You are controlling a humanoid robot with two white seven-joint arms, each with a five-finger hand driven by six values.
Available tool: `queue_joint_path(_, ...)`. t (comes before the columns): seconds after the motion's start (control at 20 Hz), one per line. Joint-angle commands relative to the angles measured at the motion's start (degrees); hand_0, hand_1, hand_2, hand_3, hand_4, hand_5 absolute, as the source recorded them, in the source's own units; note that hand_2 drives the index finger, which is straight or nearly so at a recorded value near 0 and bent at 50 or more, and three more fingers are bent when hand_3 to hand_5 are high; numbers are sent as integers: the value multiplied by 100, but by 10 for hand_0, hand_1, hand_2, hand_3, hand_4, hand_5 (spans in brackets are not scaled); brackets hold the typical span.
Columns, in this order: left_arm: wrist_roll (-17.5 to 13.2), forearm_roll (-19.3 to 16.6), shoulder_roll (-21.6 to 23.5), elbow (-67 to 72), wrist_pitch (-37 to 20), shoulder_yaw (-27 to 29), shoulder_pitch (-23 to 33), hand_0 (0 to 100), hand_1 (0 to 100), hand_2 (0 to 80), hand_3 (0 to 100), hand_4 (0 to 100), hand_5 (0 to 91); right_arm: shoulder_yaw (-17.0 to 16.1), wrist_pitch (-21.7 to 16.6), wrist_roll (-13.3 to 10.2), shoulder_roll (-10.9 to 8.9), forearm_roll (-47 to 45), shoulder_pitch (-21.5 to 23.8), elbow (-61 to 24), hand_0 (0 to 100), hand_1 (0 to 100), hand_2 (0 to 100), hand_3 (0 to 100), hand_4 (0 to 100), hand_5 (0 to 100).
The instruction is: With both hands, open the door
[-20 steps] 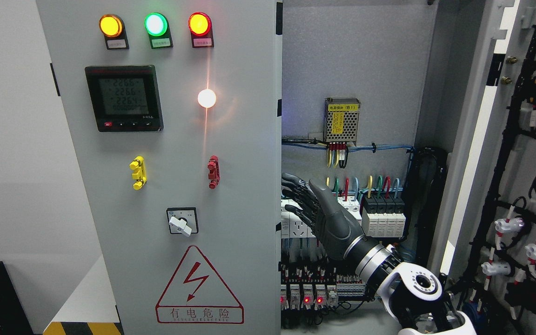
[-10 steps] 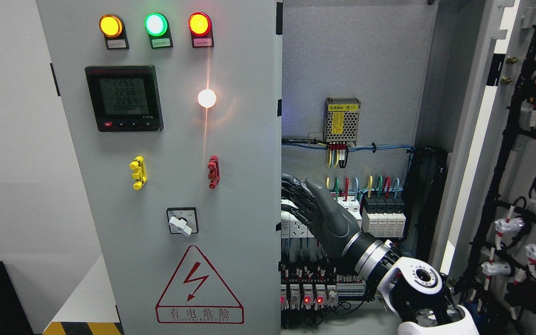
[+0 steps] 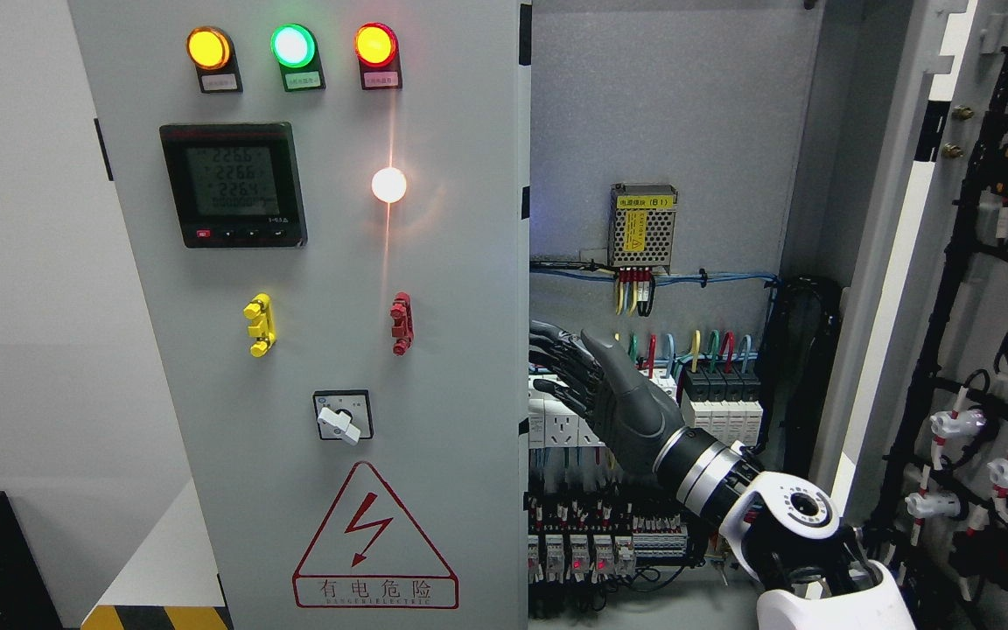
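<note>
While its dark grey right hand [image 3: 596,385] has edged back slightly, loose-fingered, the grey panelled left door [image 3: 338,350] seemingly remains unopened.

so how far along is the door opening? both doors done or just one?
Done: the right door is swung wide open, showing its wired inner side and the breakers inside the cabinet. In hand: the right hand, fingers spread and holding nothing, sits at the inner edge of the left door. Left: that door looks closed, facing the camera. The left arm is out of view.
</note>
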Motion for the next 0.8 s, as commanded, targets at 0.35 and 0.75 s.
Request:
queue_joint_path(0.35, -1, 0, 0, 0, 4, -141, -158, 0, 0, 0, 0, 0, 0, -25, 46, 144, -157, -320, -96, 245, 191, 0, 0, 0, 0, 0)
queue_joint_path(0.75, -1, 0, 0, 0, 4, -141, -158, 0, 0, 0, 0, 0, 0, 36, 64, 162, -148, -320, -113, 228, 191, 0, 0, 0, 0, 0)
